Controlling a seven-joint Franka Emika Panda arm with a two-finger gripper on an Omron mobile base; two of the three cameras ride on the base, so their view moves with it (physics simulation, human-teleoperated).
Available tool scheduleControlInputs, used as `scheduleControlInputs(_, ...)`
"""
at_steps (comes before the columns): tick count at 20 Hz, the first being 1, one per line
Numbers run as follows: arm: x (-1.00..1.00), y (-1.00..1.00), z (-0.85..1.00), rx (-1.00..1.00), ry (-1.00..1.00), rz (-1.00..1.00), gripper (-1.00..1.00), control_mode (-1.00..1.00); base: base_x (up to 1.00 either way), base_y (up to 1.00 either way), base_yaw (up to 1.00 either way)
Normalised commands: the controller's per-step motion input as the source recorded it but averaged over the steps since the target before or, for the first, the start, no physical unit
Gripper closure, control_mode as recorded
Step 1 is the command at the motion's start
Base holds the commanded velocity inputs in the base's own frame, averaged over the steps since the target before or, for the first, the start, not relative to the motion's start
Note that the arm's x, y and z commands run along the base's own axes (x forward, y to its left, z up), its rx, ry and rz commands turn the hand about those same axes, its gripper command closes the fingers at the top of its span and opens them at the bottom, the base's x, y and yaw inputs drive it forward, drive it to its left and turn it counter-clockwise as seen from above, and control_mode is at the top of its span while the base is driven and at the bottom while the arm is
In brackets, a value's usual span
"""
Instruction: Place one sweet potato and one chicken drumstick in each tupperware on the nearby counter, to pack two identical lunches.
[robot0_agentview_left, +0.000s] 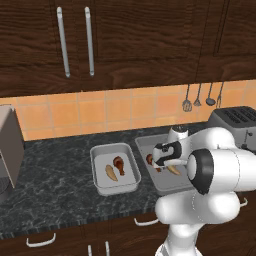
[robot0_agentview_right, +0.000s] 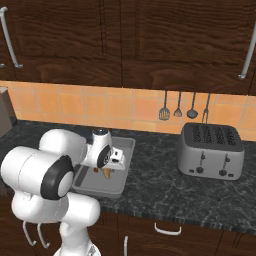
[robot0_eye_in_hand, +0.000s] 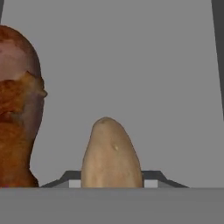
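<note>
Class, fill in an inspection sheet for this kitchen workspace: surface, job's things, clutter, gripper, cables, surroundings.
Surface: dark marbled counter.
Job's things: squarish tupperware holds one sweet potato and one chicken drumstick; longer tupperware holds a second drumstick; second sweet potato sits between the gripper's tips.
Clutter: nothing seen.
Gripper: gripper over the longer tupperware, shut on the second sweet potato.
Cables: nothing seen.
Surroundings: toaster, hanging utensils, tiled backsplash, wooden cabinets.

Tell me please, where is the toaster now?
The toaster stands on the right side of the counter against the tiled wall, below the hanging utensils, right of the longer tupperware.
</note>
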Motion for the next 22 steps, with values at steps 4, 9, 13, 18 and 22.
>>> scheduleControlInputs(4, 0.0, 0.0, -0.48, 0.0, 0.0, 0.0, -1.0, -1.0, 0.0, 0.0, 0.0)
scheduleControlInputs(9, -0.19, 0.0, 0.07, 0.0, -0.08, 0.0, -1.0, -1.0, 0.0, 0.0, 0.0)
scheduleControlInputs(13, -0.54, 0.09, 0.47, 0.0, -0.22, 0.0, -1.0, -1.0, 0.0, 0.0, 0.0)
scheduleControlInputs(18, -0.71, 0.14, 0.57, 0.0, -0.2, 0.0, -1.0, -1.0, 0.0, 0.0, 0.0)
scheduleControlInputs(22, -0.93, 0.15, 0.77, 0.0, -0.17, 0.0, -1.0, -1.0, 0.0, 0.0, 0.0)
